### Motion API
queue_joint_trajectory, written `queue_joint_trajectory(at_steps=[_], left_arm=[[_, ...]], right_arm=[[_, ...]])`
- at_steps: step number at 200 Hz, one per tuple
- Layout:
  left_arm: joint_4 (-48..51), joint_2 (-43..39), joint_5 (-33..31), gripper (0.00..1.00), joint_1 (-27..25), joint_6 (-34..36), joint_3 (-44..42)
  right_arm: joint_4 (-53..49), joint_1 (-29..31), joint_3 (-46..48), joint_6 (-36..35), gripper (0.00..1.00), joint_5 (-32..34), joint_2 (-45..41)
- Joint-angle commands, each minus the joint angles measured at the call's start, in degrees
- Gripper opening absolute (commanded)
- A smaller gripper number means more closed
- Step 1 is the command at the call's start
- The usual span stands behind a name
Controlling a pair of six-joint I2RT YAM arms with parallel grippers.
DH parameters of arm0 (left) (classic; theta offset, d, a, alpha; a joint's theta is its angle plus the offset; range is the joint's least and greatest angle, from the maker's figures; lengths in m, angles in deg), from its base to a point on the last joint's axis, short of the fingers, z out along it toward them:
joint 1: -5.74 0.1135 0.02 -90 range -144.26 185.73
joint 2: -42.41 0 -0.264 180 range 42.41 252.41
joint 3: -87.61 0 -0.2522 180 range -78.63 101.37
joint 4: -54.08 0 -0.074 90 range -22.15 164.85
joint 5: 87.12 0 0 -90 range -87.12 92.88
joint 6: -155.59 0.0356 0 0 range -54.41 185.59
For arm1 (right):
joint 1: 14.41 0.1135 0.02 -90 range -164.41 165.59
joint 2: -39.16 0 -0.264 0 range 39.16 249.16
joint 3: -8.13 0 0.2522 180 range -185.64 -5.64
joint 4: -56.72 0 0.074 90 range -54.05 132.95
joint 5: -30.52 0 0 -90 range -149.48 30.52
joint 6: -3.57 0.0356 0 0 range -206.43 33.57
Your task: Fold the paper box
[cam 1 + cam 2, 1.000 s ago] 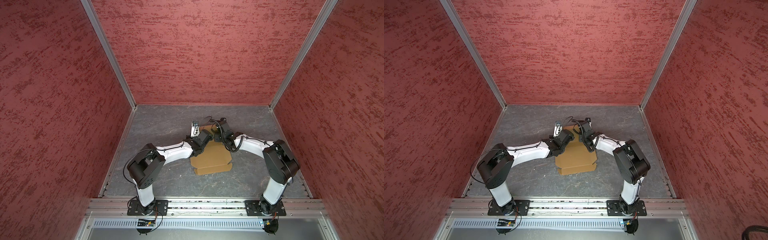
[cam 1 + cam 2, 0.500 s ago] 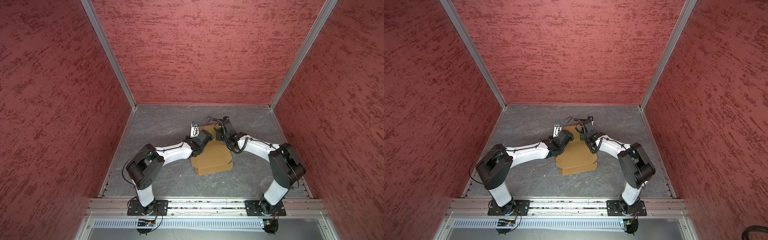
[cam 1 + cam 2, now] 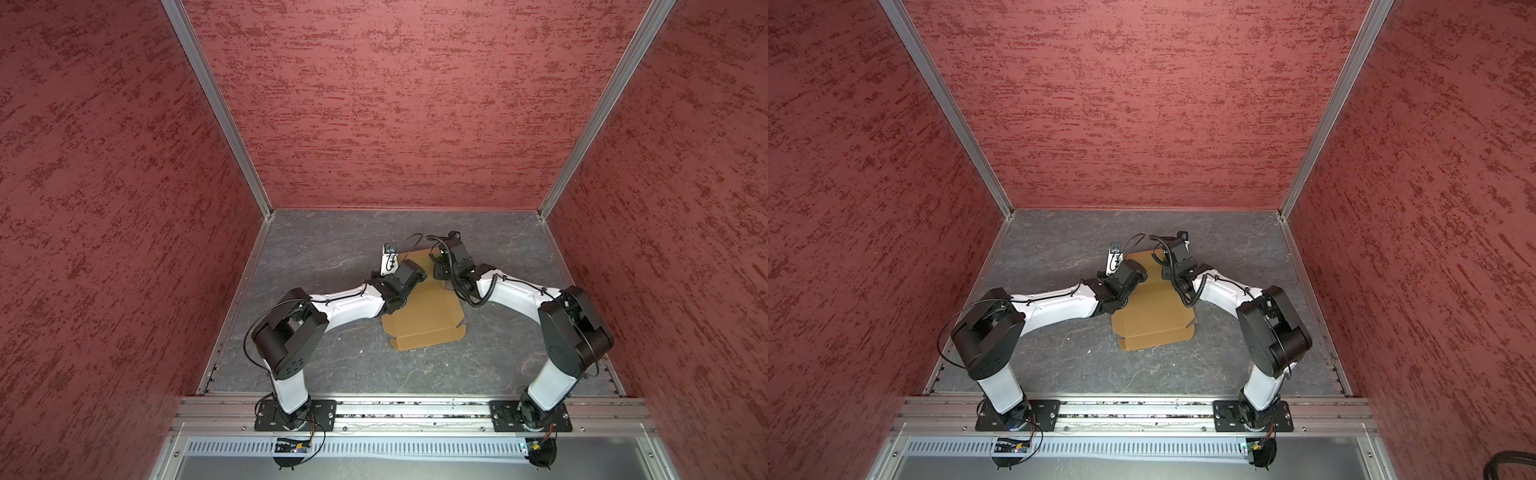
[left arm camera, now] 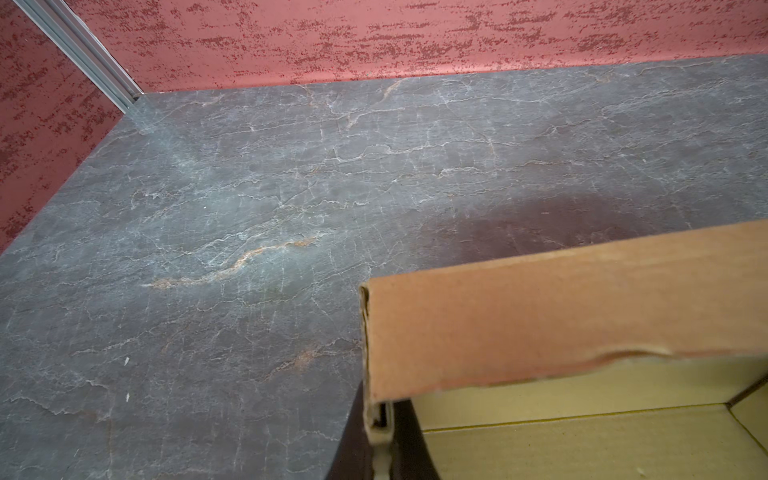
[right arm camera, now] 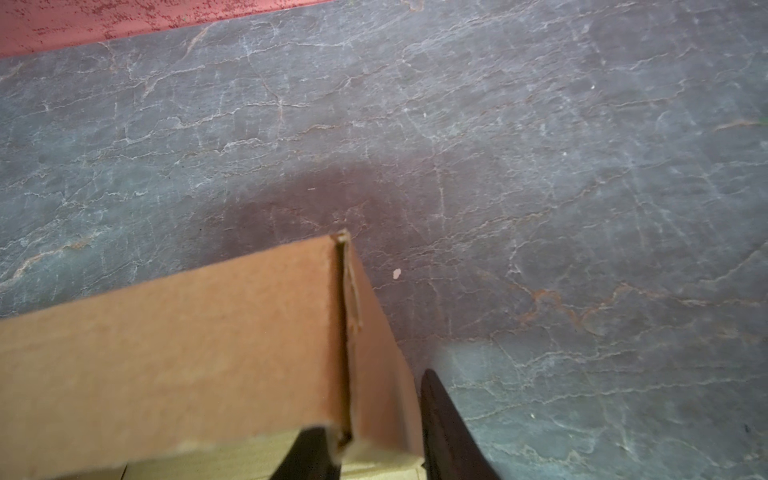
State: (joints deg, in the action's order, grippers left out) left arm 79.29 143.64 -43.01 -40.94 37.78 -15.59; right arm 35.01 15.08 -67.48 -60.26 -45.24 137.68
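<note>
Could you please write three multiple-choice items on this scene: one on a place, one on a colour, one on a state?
1. The left gripper and right gripper meet the box at: A its far end; B its near flap; C nowhere.
2. The enclosure walls are: A blue; B red; C white.
3. The near flap: A stands upright; B covers the box; C lies flat.
Key: 1 A, wrist views show far corners between the fingers; 2 B, mottled red panels; 3 C, it rests on the table.
</note>
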Motion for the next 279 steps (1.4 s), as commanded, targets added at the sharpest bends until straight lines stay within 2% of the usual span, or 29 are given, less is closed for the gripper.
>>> queue_joint_trajectory(at_steps=[1,70,223,250,279], left_arm=[[4.3,0.3,2.8,0.00,-0.2,0.6,-1.6],[4.2,0.5,3.2,0.00,0.0,1.2,-1.3],[4.4,0.7,3.4,0.00,0.0,0.7,-1.0],[4.6,0.7,3.6,0.00,-0.2,0.5,-0.8],[5.0,0.7,3.5,0.00,-0.1,0.2,-0.7]], right_arm=[[1.6,-0.7,-1.5,0.7,0.32,0.4,0.2],[2.6,-1.0,-3.0,0.8,0.28,0.9,2.8],[1.9,-1.0,-4.4,0.7,0.06,0.9,4.1],[1.5,-1.0,-4.8,0.3,0.06,0.5,4.4],[1.3,-1.0,-4.4,0.1,0.15,0.6,4.0]])
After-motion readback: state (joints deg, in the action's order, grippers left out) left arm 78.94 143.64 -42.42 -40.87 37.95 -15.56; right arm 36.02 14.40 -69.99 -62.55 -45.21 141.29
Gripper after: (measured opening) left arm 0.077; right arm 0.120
